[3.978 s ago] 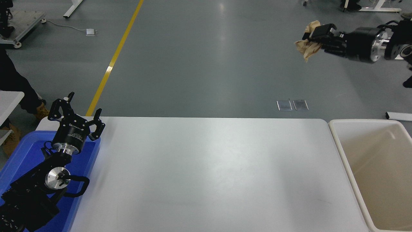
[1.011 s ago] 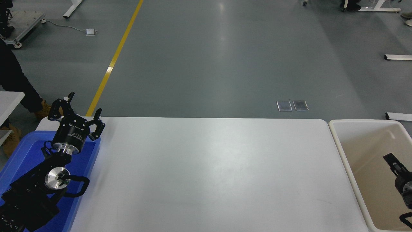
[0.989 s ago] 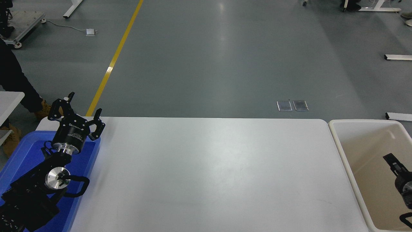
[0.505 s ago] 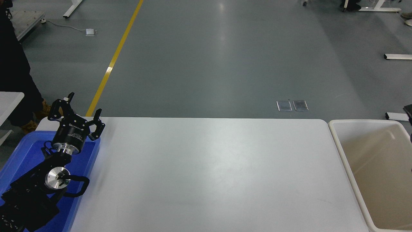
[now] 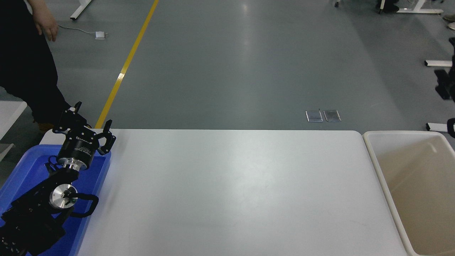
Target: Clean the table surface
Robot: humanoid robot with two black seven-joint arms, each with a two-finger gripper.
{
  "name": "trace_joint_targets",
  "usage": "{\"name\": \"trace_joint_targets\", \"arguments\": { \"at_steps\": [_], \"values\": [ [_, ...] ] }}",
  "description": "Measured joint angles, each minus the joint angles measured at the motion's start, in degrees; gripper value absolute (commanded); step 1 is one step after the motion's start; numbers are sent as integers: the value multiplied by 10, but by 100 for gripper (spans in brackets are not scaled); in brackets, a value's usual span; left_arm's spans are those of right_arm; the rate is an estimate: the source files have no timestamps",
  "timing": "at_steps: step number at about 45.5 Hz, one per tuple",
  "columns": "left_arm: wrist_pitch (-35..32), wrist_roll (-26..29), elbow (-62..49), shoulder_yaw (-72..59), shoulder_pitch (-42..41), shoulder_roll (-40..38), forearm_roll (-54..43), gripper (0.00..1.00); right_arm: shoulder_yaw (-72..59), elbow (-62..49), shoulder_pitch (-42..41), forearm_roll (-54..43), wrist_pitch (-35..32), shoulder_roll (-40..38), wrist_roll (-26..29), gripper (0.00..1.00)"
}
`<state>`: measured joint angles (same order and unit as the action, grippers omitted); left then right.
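Nearest in, at ten o'clock: left gripper (image 5: 84,120) parked over the far corner of the blue tray (image 5: 21,160), fingers spread wide, gripping nothing. Straight ahead and filling the middle: the table surface (image 5: 231,192), white and bare as far as can be seen, long axis running nine o'clock to three o'clock, lying off toward three o'clock from that parked gripper. Butting the table's three o'clock end: a beige bin (image 5: 373,156), nothing visible inside the part on show. Further out at two o'clock, off past the bin: only dark scraps of the right gripper (image 5: 443,85) at the picture's edge, hung above the floor and clear of the table; impossible to tell whether open or closed. From there, table lying toward eight o'clock. Looks like little left to clear; left arm plainly the nearer, though any further reach likely to come in from the three o'clock end. Far off at eleven o'clock: a person (image 5: 25,71) in dark clothes beyond the table corner, one hand (image 5: 48,26) hanging loose.
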<state>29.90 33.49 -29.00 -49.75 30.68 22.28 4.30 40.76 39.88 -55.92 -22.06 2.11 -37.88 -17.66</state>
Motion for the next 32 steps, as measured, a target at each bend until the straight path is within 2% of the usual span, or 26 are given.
{"name": "trace_joint_targets", "arguments": {
  "at_steps": [15,32],
  "values": [
    [0,0,0,0,0,0,0,100,38,60,71,0,-6,37,-75,99],
    [0,0,0,0,0,0,0,100,44,67,144,0,-7,88,-94,99]
  ]
}}
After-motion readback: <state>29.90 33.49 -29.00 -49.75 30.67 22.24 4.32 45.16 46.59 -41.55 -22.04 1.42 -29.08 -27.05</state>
